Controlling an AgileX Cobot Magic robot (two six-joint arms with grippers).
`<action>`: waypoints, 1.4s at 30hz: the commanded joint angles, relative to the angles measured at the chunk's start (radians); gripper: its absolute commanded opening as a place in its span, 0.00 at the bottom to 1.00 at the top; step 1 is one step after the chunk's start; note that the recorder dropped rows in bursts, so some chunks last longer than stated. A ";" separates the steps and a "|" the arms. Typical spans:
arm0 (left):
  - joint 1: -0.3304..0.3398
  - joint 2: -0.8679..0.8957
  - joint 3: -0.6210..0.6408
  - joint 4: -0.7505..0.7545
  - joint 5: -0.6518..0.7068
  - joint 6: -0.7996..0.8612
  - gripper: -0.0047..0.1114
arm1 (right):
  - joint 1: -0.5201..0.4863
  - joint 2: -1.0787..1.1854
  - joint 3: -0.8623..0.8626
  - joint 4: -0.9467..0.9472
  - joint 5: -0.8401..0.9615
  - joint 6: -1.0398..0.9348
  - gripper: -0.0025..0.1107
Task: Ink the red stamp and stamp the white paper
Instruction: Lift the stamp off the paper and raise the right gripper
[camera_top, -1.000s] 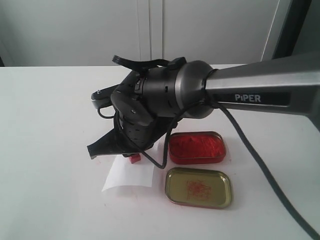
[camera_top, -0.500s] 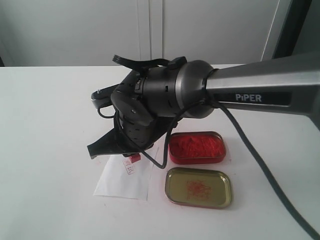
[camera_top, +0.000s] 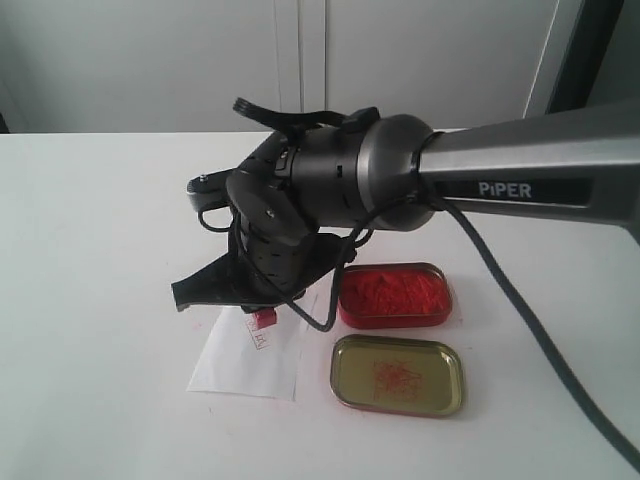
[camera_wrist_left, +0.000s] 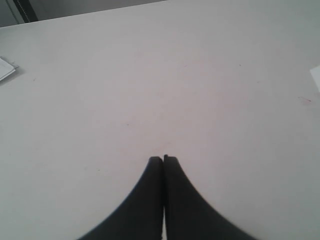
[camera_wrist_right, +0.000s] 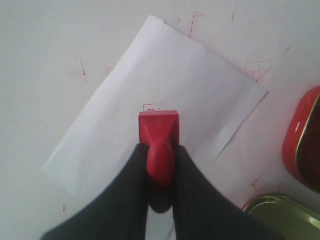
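Observation:
My right gripper (camera_wrist_right: 160, 151) is shut on the narrow handle of the red stamp (camera_wrist_right: 159, 129), base pointing down. The stamp (camera_top: 265, 316) hangs just over the far part of the white paper (camera_top: 243, 362), which lies flat on the table. A small red imprint (camera_top: 262, 340) shows on the paper (camera_wrist_right: 150, 75), and its edge peeks out beside the stamp's base. In the exterior view the right arm reaches across to the left of the tins. My left gripper (camera_wrist_left: 163, 160) is shut on nothing above bare tabletop.
The open red ink tin (camera_top: 395, 296) stands right of the paper, with its brass-coloured lid (camera_top: 398, 375) in front of it. Both tins, ink tin (camera_wrist_right: 302, 140) and lid (camera_wrist_right: 285, 215), lie close beside the right gripper. Red ink smudges dot the table around the paper.
The paper, curled up under the stamp a second ago, has dropped flat and shows a red imprint. The right gripper has stayed at about the same height with the stamp.

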 joint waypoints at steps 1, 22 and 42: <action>0.004 -0.003 0.003 -0.003 -0.004 0.003 0.04 | -0.037 -0.023 0.002 0.038 -0.008 0.002 0.02; 0.004 -0.003 0.003 -0.003 -0.004 0.003 0.04 | -0.300 -0.028 0.002 0.544 -0.136 -0.379 0.02; 0.004 -0.003 0.003 -0.003 -0.004 0.003 0.04 | -0.440 0.026 0.002 1.147 -0.178 -0.801 0.02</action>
